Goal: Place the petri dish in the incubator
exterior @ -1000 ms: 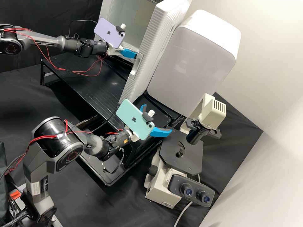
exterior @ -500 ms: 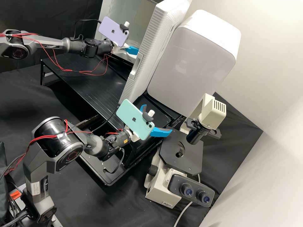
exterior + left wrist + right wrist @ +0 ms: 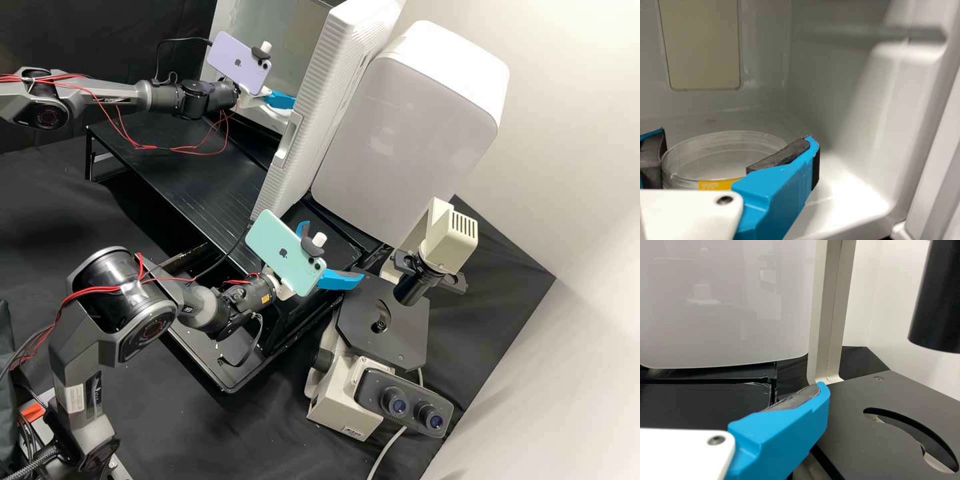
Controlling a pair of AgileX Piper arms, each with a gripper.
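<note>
Dish: the petri dish (image 3: 715, 157) is clear and round, with a yellow label at its near edge. It sits inside the white chamber of the incubator (image 3: 407, 127), low over the chamber floor (whether it rests on that floor I cannot tell).
Left gripper (image 3: 727, 147): it reaches past the open door (image 3: 323, 100) into the chamber. Its two blue fingers are drawn in against the dish's wall, one dark pad on each side, so the dish is held between them.
Right gripper (image 3: 343, 278): it hangs well apart from the incubator's opening, just above the black stage (image 3: 880, 405) of the microscope (image 3: 373, 380). Its fingers are spread, with nothing between them.
Incubator door: the ribbed white panel stands swung out towards the camera in the high view, and the left arm passes behind it.
Bench (image 3: 200, 187): the black raised shelf carries the incubator, and the microscope stands at its near end on black cloth.
</note>
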